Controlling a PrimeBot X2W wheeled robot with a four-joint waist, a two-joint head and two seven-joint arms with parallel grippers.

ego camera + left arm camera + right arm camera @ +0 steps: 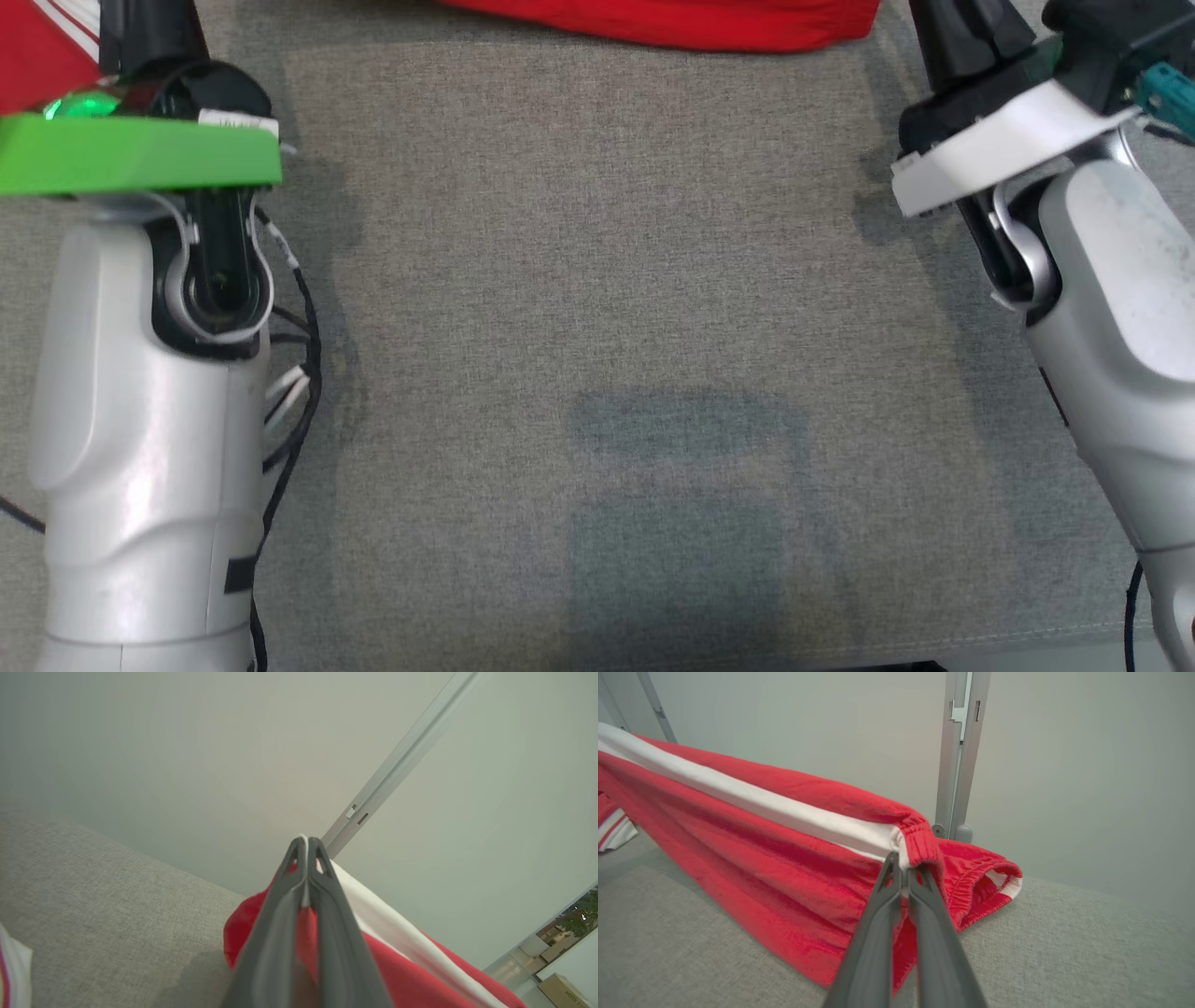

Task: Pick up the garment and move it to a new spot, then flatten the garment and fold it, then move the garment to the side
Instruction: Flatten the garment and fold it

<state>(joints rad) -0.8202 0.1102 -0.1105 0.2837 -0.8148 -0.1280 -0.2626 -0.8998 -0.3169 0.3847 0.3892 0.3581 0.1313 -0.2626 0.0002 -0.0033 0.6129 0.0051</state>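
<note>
Wide grey woven counter (597, 327) out in front, bare cloth across the middle with a soft shadow on it. Behind it stands a pale wall (187, 765), crossed by a silver metal rail (959, 765).

Now the red garment (761, 858): it sits at the far edge of the counter, a long red piece with 1 white stripe running along it, pulled out in a line between the 2 arms. In the head view just its lower red edge peeks in at the top. Its elastic, gathered end droops onto the counter beside the rail.

The 2 pale forearms frame the scene, the left forearm (140, 448) carrying a green plate (140, 154) at the wrist and the right forearm (1120, 373) a white bracket (999, 140).

Left tool (308, 842): fingers pressed narrow, red and white fabric pinched between them, held up off the counter. Right tool (903, 858): closed tight too, nipping the garment right where the white stripe meets the ribbed elastic.

Smallest bit: a second red cloth with white, red-striped trim lying on the counter, off beyond the garment's far end.
</note>
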